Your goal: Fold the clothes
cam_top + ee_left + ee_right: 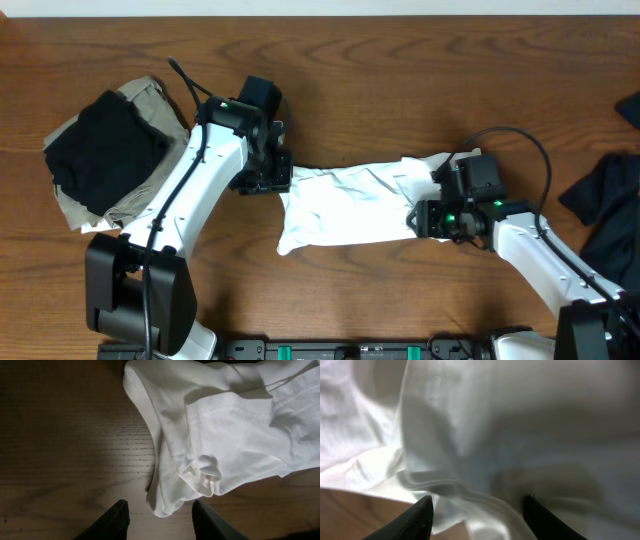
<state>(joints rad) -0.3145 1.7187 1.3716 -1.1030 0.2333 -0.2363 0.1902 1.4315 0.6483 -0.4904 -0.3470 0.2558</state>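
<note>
white t-shirt (340, 205) on wooden table (400, 60)

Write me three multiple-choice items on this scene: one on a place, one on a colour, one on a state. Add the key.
1. Where does the black garment lie?
A. On the khaki garment
B. On bare wood
C. In a gripper

2. What colour is the T-shirt at the middle of the table?
A. Navy
B. White
C. Khaki

3. How does the left gripper stand?
A. Shut on cloth
B. Shut on nothing
C. Open

Key: 1 A: khaki shows around its edges. 2 B: white in every view. 3 C: its fingers stand apart.
</note>
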